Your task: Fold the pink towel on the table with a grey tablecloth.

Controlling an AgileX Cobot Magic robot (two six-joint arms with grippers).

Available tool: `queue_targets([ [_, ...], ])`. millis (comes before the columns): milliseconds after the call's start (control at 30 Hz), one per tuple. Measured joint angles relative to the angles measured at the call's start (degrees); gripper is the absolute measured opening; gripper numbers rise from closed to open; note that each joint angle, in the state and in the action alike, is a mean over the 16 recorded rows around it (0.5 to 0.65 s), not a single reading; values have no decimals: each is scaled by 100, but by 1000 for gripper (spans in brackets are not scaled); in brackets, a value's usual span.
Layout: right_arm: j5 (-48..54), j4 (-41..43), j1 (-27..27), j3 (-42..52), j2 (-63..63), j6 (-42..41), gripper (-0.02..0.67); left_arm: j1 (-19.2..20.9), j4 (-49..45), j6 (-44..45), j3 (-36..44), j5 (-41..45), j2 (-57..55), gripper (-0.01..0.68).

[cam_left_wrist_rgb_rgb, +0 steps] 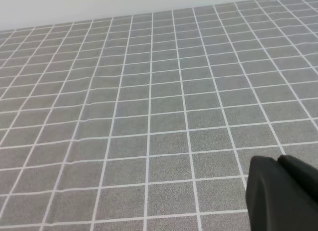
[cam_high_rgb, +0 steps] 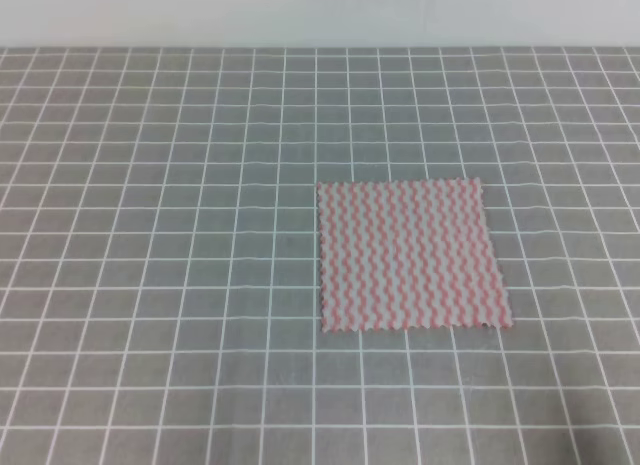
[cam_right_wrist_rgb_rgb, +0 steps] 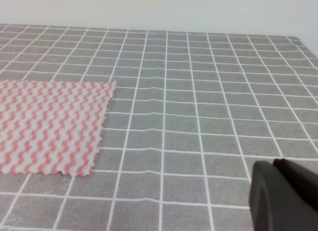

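A plain pale wall [cam_high_rgb: 320,15] ran along the far edge of the table [cam_high_rgb: 150,285], whose grey cloth with its white square grid filled nearly all of the high view. The towel [cam_high_rgb: 408,255] lay on it, right of centre, spread flat in a single layer and unfolded. Its pink-and-white zigzag stripes ran from the far edge to the near edge, and its cut edges were pinked. The far edge lay roughly along a grid line; the near edge looked a little wider than the far one. Nothing touched the towel, and no arm showed in the high view.

In the right wrist view the towel [cam_right_wrist_rgb_rgb: 49,126] filled the left side, one corner pointing toward the middle of the picture, flat against the cloth. A dark piece of the right gripper [cam_right_wrist_rgb_rgb: 283,196] showed in the lower right corner, well apart from the towel and above bare grid. Too little of it was visible to tell whether its jaws were apart or together.

The left wrist view showed only the grid cloth [cam_left_wrist_rgb_rgb: 149,116], with faint ripples in it, and the pale wall [cam_left_wrist_rgb_rgb: 74,7] beyond. A dark piece of the left gripper [cam_left_wrist_rgb_rgb: 280,193] sat in the lower right corner; its jaw state could not be told either.
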State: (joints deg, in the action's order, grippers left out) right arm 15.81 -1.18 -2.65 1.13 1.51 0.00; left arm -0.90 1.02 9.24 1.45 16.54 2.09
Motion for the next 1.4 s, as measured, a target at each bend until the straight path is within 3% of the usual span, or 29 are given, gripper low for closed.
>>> queue_targets([
  [200, -1, -825, 1, -28, -23, 0, -17, -4, 0, -3, 0, 0, 0, 3],
  [567, -272, -5587, 2, -37, -34, -16, -17, -4, -1, -1, -43, 25, -57, 3],
  [733, -636, -6979, 1, -18, -24, -296, -17, -4, -1, -1, -52, 32, -68, 2],
  [1133, -1256, -6955, -39, 9, -148, -1597, -17, -5, -1, 0, -43, 38, -45, 2],
  [1400, -1177, -7002, -196, 0, -397, -1817, -17, -4, -1, 0, -43, 38, -68, 2],
])
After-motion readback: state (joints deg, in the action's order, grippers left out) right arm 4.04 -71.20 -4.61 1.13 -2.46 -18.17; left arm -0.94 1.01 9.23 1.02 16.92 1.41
